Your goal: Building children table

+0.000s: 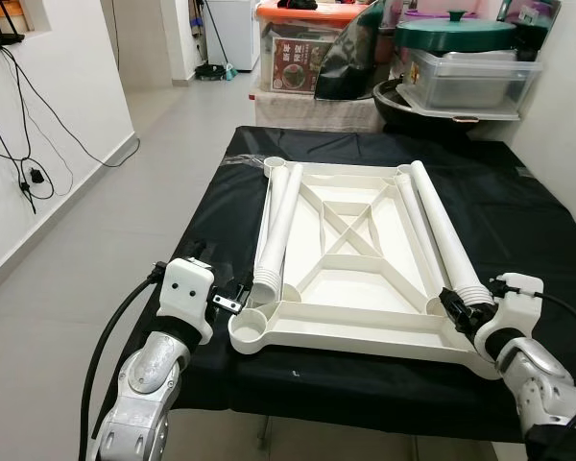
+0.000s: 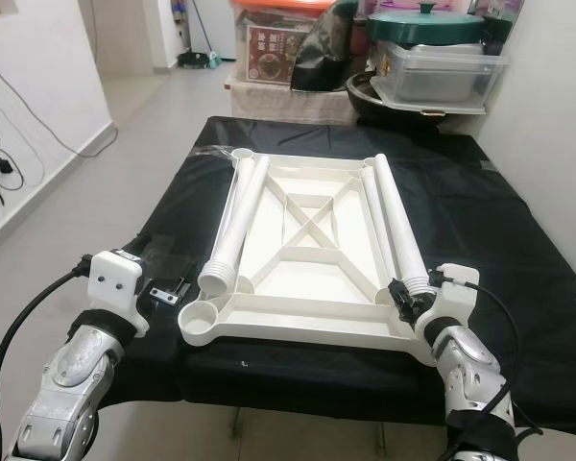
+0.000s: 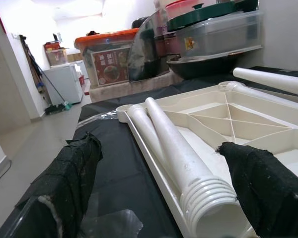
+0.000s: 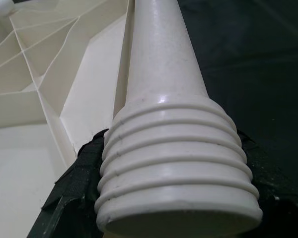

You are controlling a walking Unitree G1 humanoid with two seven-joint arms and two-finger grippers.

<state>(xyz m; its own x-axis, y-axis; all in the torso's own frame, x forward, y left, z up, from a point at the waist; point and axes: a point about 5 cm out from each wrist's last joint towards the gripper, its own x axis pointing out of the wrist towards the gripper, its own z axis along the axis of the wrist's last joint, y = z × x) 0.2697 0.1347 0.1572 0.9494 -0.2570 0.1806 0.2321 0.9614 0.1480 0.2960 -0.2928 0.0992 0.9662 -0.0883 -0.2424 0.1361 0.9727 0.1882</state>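
While the white tabletop (image 1: 365, 331) lies upside down on the black-covered table (image 1: 518, 221) with four legs lying in it, the right gripper (image 1: 453, 305) clamps the threaded end of the right leg (image 4: 174, 163). Left gripper (image 1: 232, 300) sits at the near-left corner, fingers (image 3: 69, 178) spread wide beside the left leg (image 3: 188, 171), not touching.

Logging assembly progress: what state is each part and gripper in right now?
Tabletop: upside down on the black cloth, ribs up.
Left-side legs: loose, lying along the tabletop edge, unscrewed.
Right-side legs: lying flat, unscrewed.
Near-left socket: empty.
Left gripper: open, beside a leg's threaded end.
Right gripper: shut on a leg's threaded end.
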